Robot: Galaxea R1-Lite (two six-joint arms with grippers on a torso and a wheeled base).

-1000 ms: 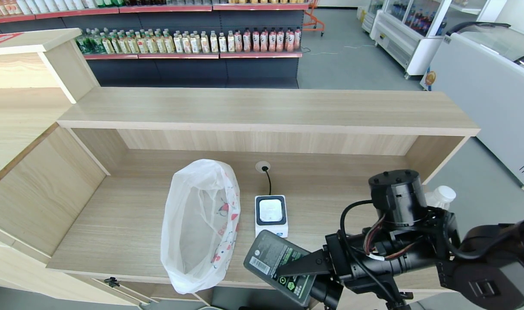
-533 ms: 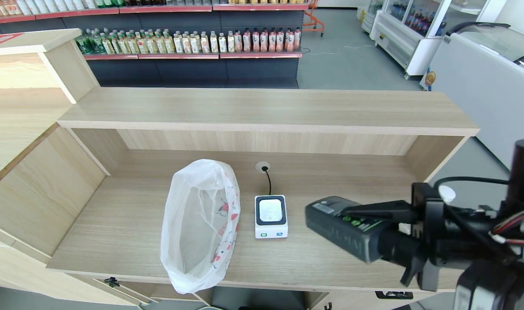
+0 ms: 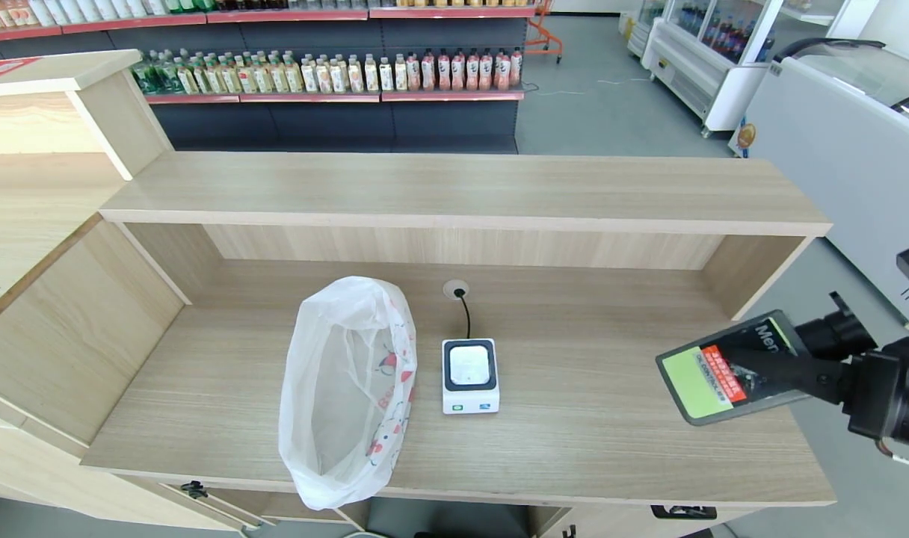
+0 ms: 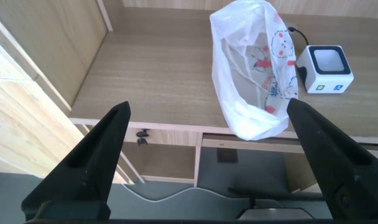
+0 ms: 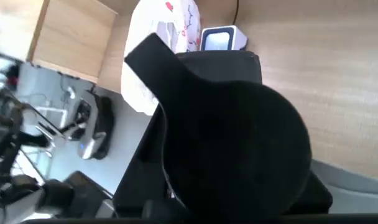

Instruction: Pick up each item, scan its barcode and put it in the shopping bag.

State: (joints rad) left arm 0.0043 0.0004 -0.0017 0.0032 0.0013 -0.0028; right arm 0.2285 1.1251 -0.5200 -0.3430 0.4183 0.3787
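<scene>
Grey flat pack with a green and red label point(image 3: 690, 381) is squeezed tight in my right pincer point(image 3: 738, 366), over the right end of the wooden bench point(image 3: 589, 441). Maybe I tip it to find its barcode for the small white scanner box point(image 3: 469, 373). My left pincer point(image 4: 204, 115) is wide open and empty. I cannot see the barcode.
</scene>
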